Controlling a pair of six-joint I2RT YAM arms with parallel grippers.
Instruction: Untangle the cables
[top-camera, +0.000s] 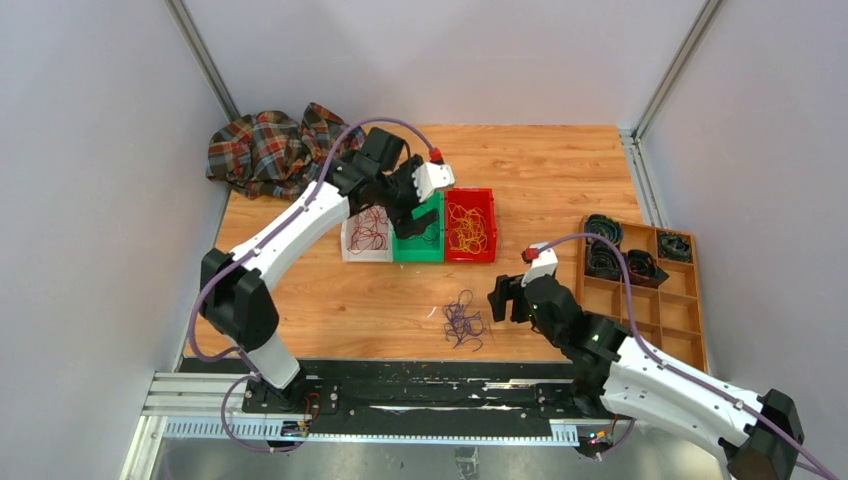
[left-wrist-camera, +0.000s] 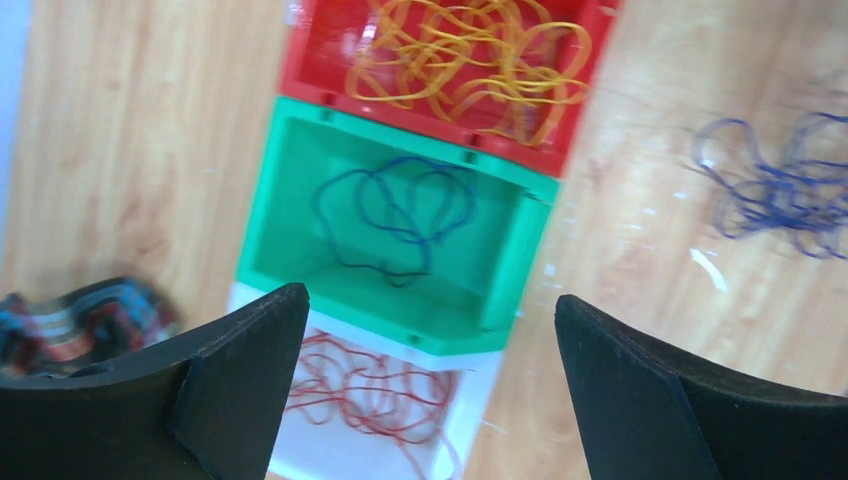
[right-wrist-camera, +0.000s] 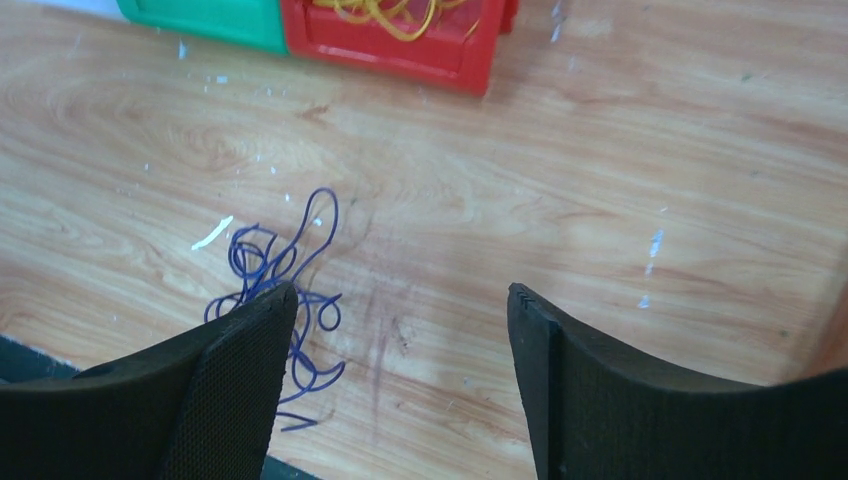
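two sets of jaws stood wide and empty, i noted. left end effector (left-wrist-camera: 430, 300) hung above the green bin (left-wrist-camera: 290, 180), one blue cable (left-wrist-camera: 400, 232) inside; right end effector (right-wrist-camera: 400, 290) hung near purple cables (right-wrist-camera: 265, 265) tangled on the worktop (right-wrist-camera: 600, 180).

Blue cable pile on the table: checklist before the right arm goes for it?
1. Open and empty, right gripper: ok.
2. Open and empty, left gripper, above the green bin: ok.
3. Centred between the right gripper's fingers, blue cable pile: not ok, off to one side, partly hidden behind a finger.
4. Pile untangled: not ok, loops overlap.
5. One free strand to pick: cannot tell.
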